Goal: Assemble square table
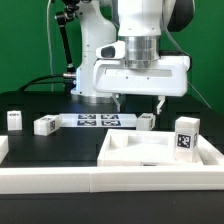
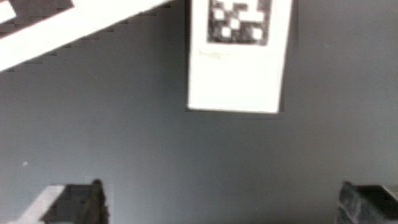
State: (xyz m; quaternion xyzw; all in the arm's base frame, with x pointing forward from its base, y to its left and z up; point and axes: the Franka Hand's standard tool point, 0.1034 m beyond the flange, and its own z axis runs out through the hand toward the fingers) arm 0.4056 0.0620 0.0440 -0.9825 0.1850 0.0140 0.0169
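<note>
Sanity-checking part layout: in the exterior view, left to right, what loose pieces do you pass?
End-on leg → lying leg → marker board → small leg → tall tagged leg

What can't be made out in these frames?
- Exterior view: tag on the end-on leg is too small to read.
- Wrist view: leg below the claw has its tag blurred and cut off by the picture edge.
- Wrist view: white strip is cut off at the corner, unidentifiable.
- Wrist view: fingertips are dark, blurred and cut by the edge.

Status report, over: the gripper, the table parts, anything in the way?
Gripper open, empty. Table top lies flat; one leg near the gripper, not gripped. Nothing seen between fingers and that leg.
</note>
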